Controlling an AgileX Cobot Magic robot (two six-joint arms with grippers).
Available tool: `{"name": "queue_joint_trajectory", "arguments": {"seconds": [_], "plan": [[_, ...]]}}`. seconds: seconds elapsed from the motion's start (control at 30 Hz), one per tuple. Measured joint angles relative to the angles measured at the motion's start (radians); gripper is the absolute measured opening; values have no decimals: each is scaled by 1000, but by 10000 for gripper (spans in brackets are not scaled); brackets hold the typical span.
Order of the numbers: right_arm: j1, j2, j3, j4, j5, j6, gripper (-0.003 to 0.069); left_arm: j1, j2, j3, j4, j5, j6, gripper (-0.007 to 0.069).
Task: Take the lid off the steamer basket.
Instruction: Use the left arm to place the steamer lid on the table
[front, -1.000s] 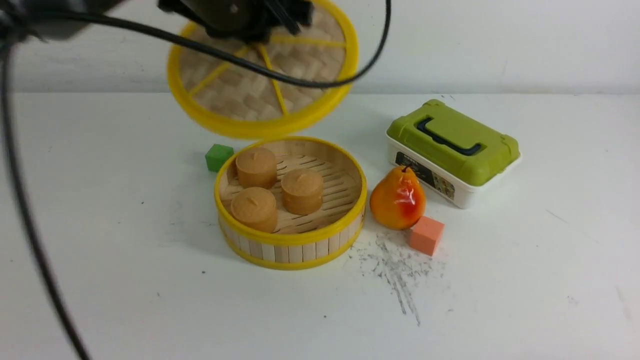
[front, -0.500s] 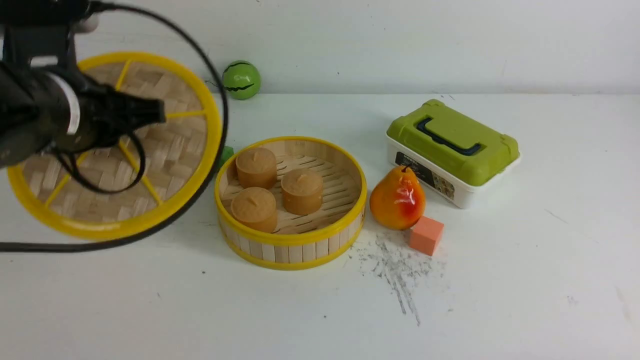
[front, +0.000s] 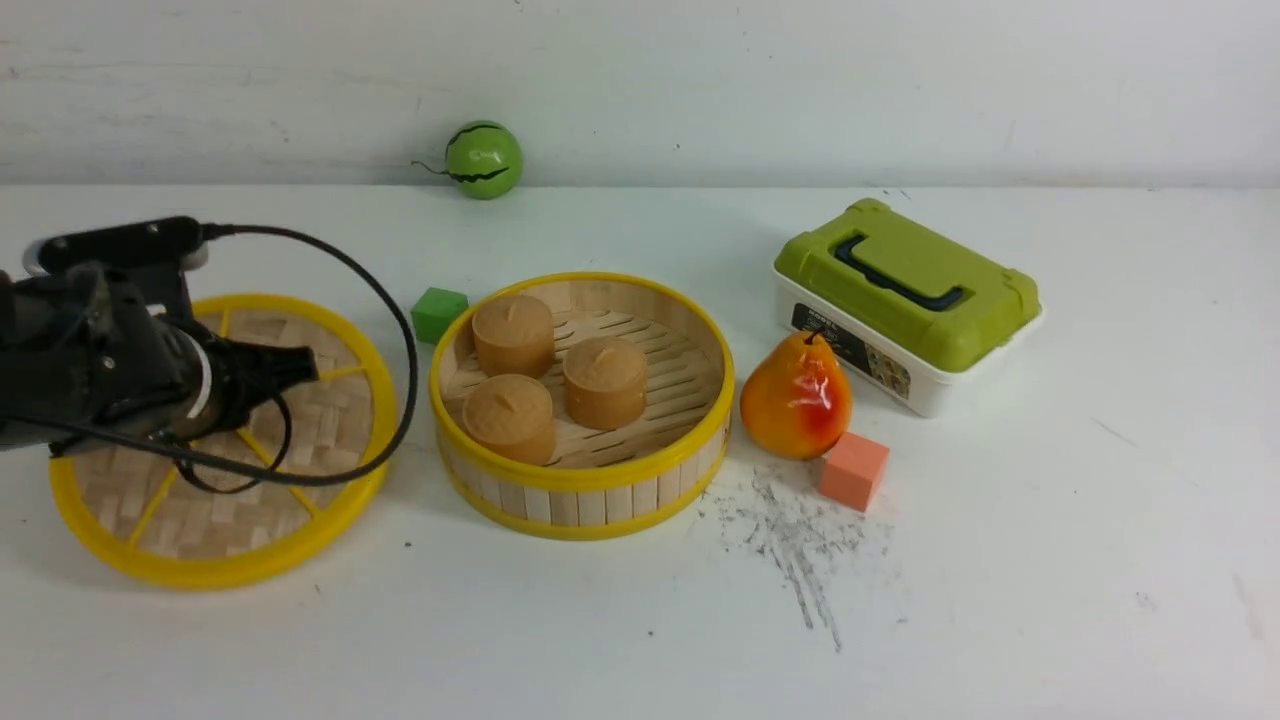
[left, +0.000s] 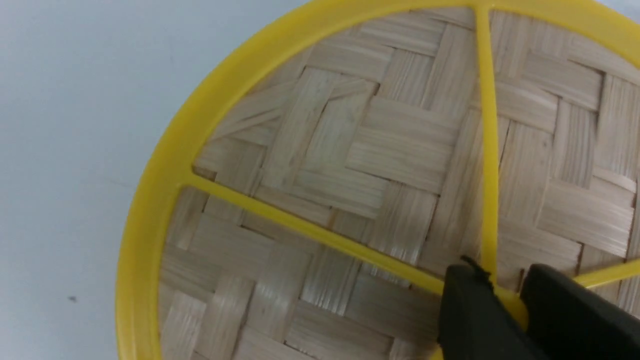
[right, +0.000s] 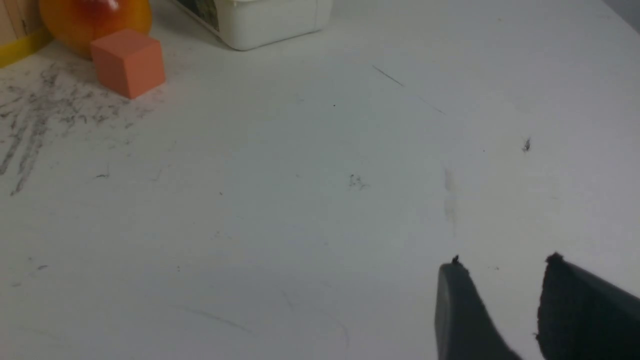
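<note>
The steamer basket (front: 585, 500) stands uncovered mid-table, with pale slat sides, yellow rims and three brown buns (front: 603, 380) inside. The lid (front: 230, 520), a woven bamboo disc with a yellow rim and spokes, is to the left of the basket, low at the table and apart from it. My left gripper (front: 285, 372) reaches over it from the left. In the left wrist view that gripper (left: 501, 280) is shut on the yellow hub of the lid (left: 380, 150). Whether the lid rests on the table I cannot tell. My right gripper (right: 502, 265) hangs open over bare table, holding nothing.
A green cube (front: 438, 313) lies between lid and basket. A pear (front: 797, 397) and an orange cube (front: 854, 470) sit right of the basket. Behind them stands a white box with a green lid (front: 905, 300). A green ball (front: 484, 160) is by the back wall.
My left gripper has carried the lid from high above the basket, leftward and down to the table's left side. The green ball is now uncovered.
</note>
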Motion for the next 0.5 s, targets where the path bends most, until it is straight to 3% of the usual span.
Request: {"name": "queue_joint_trajectory", "arguments": {"seconds": [0.13, 0.33, 0.43, 0.5], "plan": [[0, 0, 0, 0, 0, 0, 239, 0, 19, 0, 4, -31, -6, 129], [0, 0, 0, 0, 0, 0, 239, 0, -82, 0, -20, 25, -1, 264], [0, 0, 0, 0, 0, 0, 239, 0, -179, 0, -49, 38, 29, 258], [0, 0, 0, 0, 0, 0, 239, 0, -291, 0, -119, 39, 86, 202]]}}
